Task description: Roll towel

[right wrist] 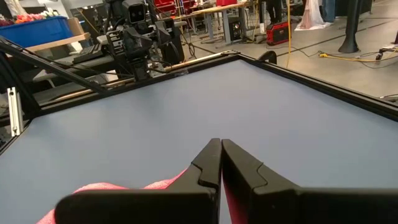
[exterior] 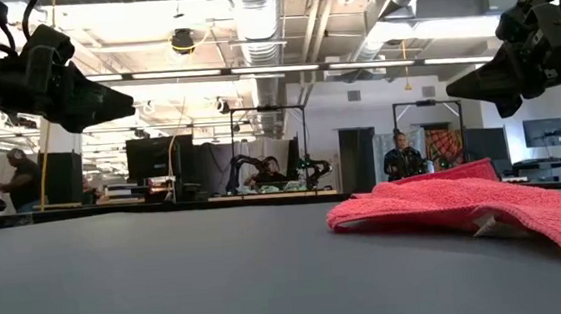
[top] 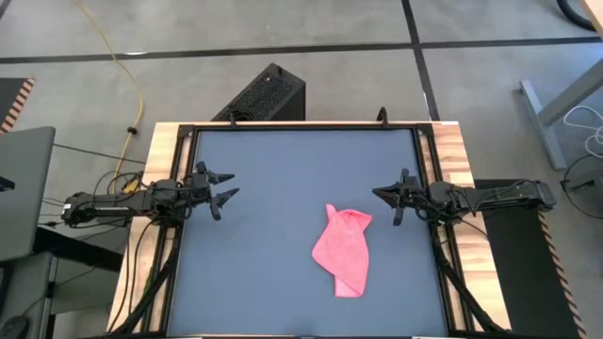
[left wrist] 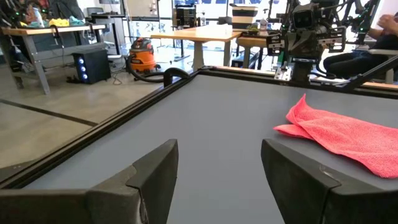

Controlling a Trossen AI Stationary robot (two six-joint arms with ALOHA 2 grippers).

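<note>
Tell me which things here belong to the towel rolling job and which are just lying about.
Belongs to the job:
- small bright pink soft fabric towel, lying crumpled on the dark grey table
- left gripper, open, above the table's left side
- right gripper, shut, near the towel

Just lying about:
- yellow cable on the floor
- black perforated box behind the table
</note>
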